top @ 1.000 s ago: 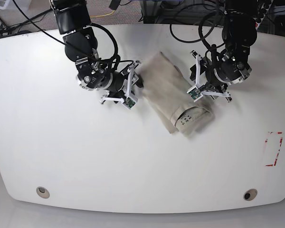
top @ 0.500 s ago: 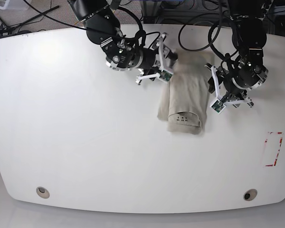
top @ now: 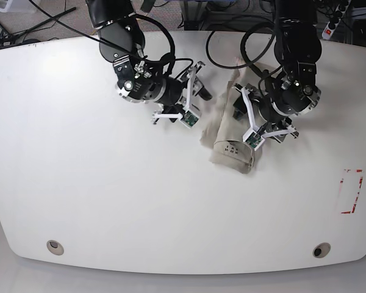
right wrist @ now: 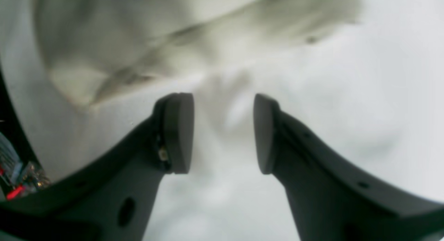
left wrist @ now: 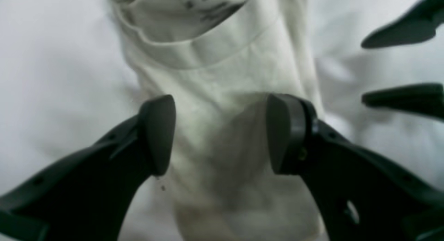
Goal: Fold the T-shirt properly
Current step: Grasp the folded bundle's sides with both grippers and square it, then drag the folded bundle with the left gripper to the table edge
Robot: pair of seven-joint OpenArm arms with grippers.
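Folded T-shirt [top: 233, 135] — long axis running away from the left gripper [left wrist: 220, 133], spread over it; right gripper [right wrist: 223, 131] spread, empty, alongside.

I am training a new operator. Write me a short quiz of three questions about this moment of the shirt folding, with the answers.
1. True or false: the T-shirt lies spread out flat with both sleeves showing.
2. The left hand is: A) over the shirt, B) over bare table, C) out of view.
3. Fill in: the right hand holds nothing, and its jaws stand ____.

Key: 1 false, it is a folded bundle; 2 A; 3 open.
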